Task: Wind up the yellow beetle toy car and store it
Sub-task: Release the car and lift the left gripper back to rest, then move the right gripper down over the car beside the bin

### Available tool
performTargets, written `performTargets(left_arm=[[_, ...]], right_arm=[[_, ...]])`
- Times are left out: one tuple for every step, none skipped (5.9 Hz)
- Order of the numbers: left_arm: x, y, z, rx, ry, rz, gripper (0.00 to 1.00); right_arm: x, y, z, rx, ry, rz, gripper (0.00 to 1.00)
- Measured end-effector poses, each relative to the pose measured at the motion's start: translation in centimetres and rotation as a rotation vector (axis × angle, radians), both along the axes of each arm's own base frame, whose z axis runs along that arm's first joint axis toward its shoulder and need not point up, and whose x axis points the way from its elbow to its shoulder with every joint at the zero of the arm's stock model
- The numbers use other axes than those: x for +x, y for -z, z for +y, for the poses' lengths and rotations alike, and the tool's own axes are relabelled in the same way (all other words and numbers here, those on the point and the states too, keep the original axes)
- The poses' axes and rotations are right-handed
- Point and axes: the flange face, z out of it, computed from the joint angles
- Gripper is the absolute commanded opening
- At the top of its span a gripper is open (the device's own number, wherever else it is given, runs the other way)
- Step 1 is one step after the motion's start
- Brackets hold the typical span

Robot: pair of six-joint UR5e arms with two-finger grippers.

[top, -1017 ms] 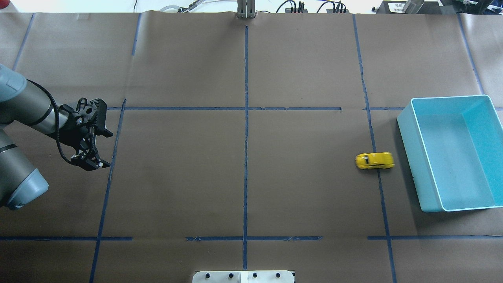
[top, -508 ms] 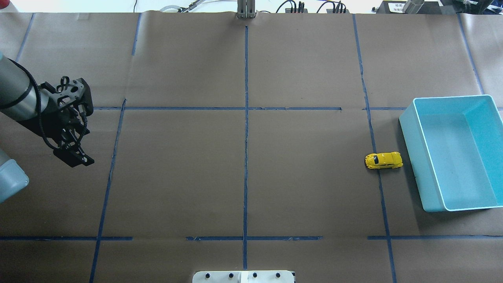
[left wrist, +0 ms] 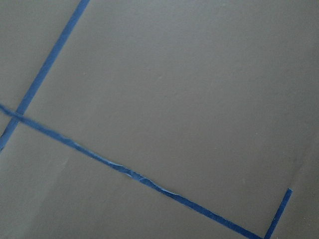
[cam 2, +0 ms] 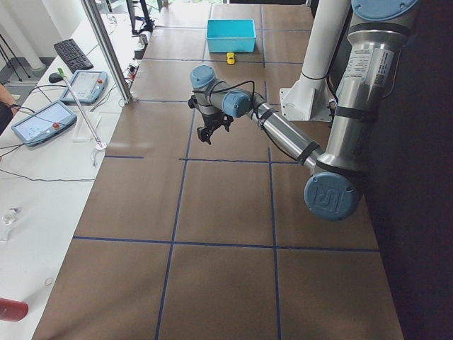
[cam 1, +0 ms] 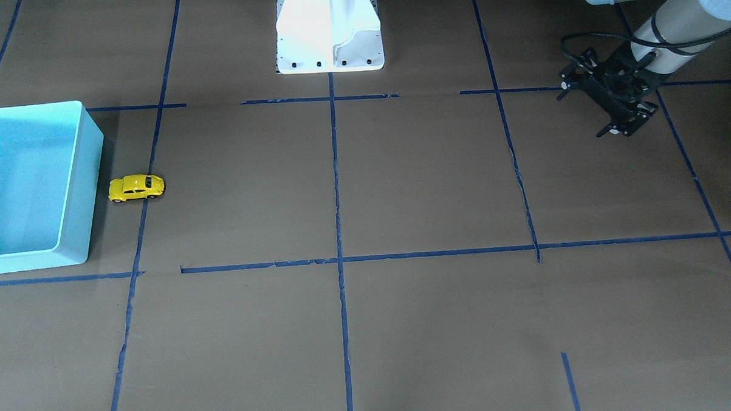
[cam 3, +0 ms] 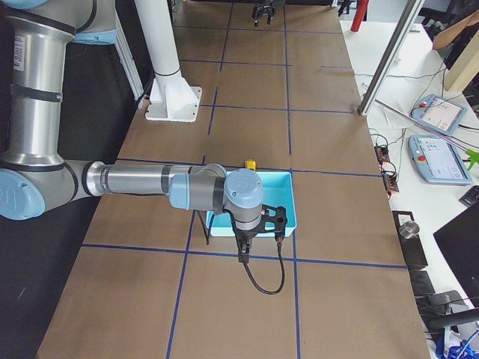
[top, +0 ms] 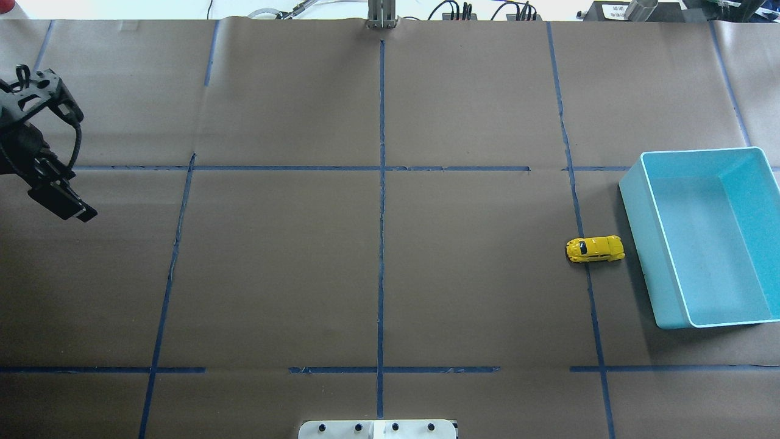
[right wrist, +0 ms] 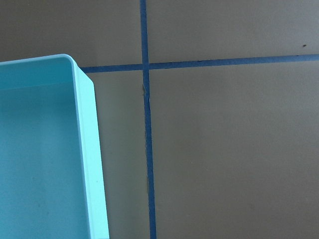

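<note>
The yellow beetle toy car stands on its wheels on the brown table paper, just left of the teal bin and a small gap away from its wall. It also shows in the front-facing view beside the bin. My left gripper hangs above the far left of the table, far from the car, empty, its fingers apart. My right gripper shows only in the exterior right view, over the bin's near edge; I cannot tell whether it is open or shut.
Blue tape lines divide the brown paper into squares. The robot's white base stands at the table's near middle edge. Cables and plugs lie along the far edge. The right wrist view shows the bin's rim.
The car rolled a little to the right toward the bin, then stood still. My left arm drew back to the left and farther from the car.
</note>
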Motion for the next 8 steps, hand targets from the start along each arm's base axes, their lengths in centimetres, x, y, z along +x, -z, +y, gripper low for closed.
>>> performTargets(left_arm=[[-2.8, -1.5, -0.6, -0.084, 0.089, -0.03, 1.0], [-5.4, -3.7, -1.1, -0.164, 0.168, -0.059, 1.0], [-8.0, -6.6, -1.6, -0.23, 0.23, -0.085, 1.0], [-10.3, -9.1, -2.0, -0.272, 0.282, -0.117, 1.0], [-11.9, -11.0, -2.4, -0.291, 0.322, -0.16, 1.0], [-13.3, -13.0, -2.7, -0.317, 0.355, -0.196, 1.0], [-15.1, -15.5, -2.7, -0.36, 0.385, -0.216, 1.0], [-16.8, -18.1, -2.2, -0.388, 0.411, -0.221, 1.0]], right_arm=[[0.1, 0.9, -0.2, 0.019, -0.002, 0.001, 1.0], [0.1, 1.9, -0.5, 0.038, -0.002, 0.001, 1.0], [0.1, 3.2, -0.6, 0.064, -0.002, 0.002, 1.0], [-0.4, 5.0, -0.8, 0.098, 0.007, -0.015, 1.0], [-1.9, 7.3, -1.2, 0.14, 0.037, -0.053, 1.0], [-4.1, 9.3, -2.0, 0.177, 0.087, -0.081, 1.0], [-6.5, 11.3, -2.9, 0.216, 0.142, -0.104, 1.0], [-8.7, 14.4, -3.6, 0.277, 0.196, -0.123, 1.0]])
